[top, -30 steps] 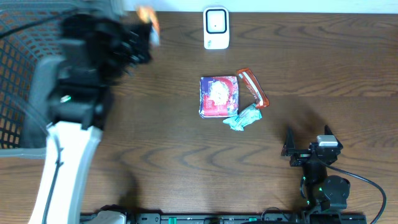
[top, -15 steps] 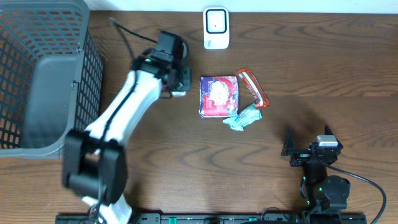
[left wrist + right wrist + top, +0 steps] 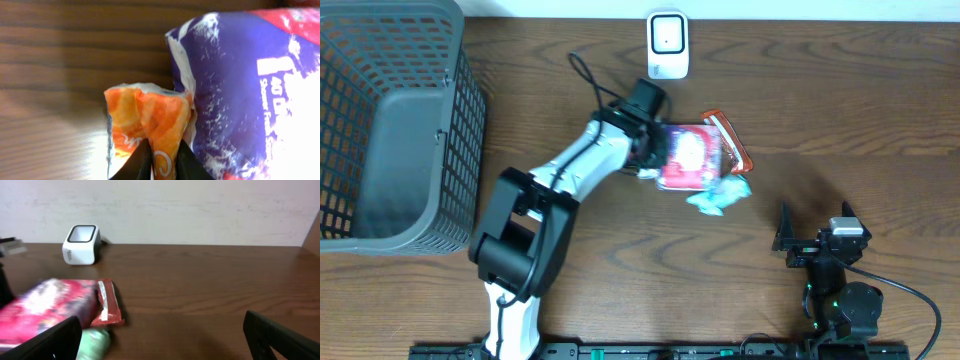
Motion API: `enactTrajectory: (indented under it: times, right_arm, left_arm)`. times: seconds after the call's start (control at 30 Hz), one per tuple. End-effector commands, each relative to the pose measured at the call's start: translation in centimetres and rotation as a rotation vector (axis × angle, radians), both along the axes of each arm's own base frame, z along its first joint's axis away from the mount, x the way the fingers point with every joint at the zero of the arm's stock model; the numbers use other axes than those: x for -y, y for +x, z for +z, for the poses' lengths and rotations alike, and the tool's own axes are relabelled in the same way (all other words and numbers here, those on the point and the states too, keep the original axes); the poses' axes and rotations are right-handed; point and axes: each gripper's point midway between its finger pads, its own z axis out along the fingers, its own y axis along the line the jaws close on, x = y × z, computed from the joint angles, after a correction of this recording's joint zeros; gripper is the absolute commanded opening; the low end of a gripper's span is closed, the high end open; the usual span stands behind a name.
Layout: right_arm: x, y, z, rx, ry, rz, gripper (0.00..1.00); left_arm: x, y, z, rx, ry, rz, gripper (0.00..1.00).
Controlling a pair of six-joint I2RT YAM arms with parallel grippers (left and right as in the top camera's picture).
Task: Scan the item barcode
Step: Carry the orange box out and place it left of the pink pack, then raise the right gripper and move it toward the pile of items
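Table (image 3: 880, 110): dark brown wood, grain ran 9-to-3 in the overhead view and filled nearly the whole frame. Finish looked mostly matte with a slight sheen.
Wall (image 3: 200, 210): off-white, plain, faintly mottled, and met the table's far edge. From overhead it showed only as a thin pale strip at 12 o'clock.
Right wrist view: narrow brown panel (image 3: 315, 232) at the 3 o'clock edge, against the wall. Couldn't tell what it was.
Light: even and diffuse, soft shadows only. Left wrist view had a bright washed-out patch on the wood at 7 o'clock.
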Motion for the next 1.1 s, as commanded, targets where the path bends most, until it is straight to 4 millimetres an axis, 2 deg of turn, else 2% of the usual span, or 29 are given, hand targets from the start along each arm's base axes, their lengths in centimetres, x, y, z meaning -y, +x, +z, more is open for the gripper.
enactTrajectory:
  times: [0.0,0.07,0.1,0.17,0.2,0.23,0.27,0.33,0.4,0.5,0.6,0.8,0.93,1.07]
  right_arm:
    - [0.0,0.0,-0.1,0.001,-0.008,-0.001,0.99]
    - [0.0,0.0,-0.1,0.001,-0.008,-0.001,0.99]
    - [0.0,0.0,-0.1,0.001,-0.008,-0.001,0.99]
    - [0.0,0.0,-0.1,0.001,-0.008,-0.001,0.99]
    - [0.0,0.0,-0.1,0.001,-0.008,0.0,0.99]
    - [0.0,0.0,-0.1,0.001,-0.008,-0.001,0.99]
    - [0.0,0.0,-0.1,0.001,-0.008,-0.001,0.99]
    - [0.0,0.0,-0.1,0.001,-0.008,-0.001,0.99]
    - [0.0,0.0,-0.1,0.001,-0.008,-0.001,0.99]
    - [0.0,0.0,-0.1,0.001,-0.008,-0.001,0.99]
    - [0.0,0.0,-0.1,0.001,-0.008,-0.001,0.99]
    - [0.0,0.0,-0.1,0.001,-0.008,-0.001,0.99]
    - [0.0,0.0,-0.1,0.001,-0.008,0.0,0.99]
    - [0.0,0.0,-0.1,0.001,-0.008,-0.001,0.99]
  left_arm:
    - [2.8,-0.7,1.2,0.016,-0.058,-0.037,0.23]
    - [3.1,0.1,2.9,0.053,-0.079,-0.037,0.46]
    - [3.0,0.6,4.3,0.083,-0.093,-0.036,0.54]
    - [2.3,1.8,7.1,0.148,-0.115,-0.029,0.72]
    - [1.9,2.4,8.5,0.181,-0.124,-0.026,0.91]
    - [1.1,3.0,9.9,0.216,-0.127,-0.015,0.98]
    - [-0.2,3.6,11.6,0.26,-0.122,0.003,0.98]
    - [-2.9,4.2,13.6,0.306,-0.093,0.046,0.98]
    - [-6.4,4.3,15.1,0.321,-0.042,0.121,0.98]
    - [-10.5,3.2,15.9,0.277,0.005,0.196,0.98]
    - [-13.3,1.7,15.2,0.196,0.046,0.243,0.98]
    - [-16.5,-0.9,13.4,0.053,0.104,0.296,0.98]
    - [-17.1,-2.3,12.7,-0.008,0.126,0.3,0.98]
    - [-17.1,-2.4,12.7,-0.016,0.128,0.3,0.98]
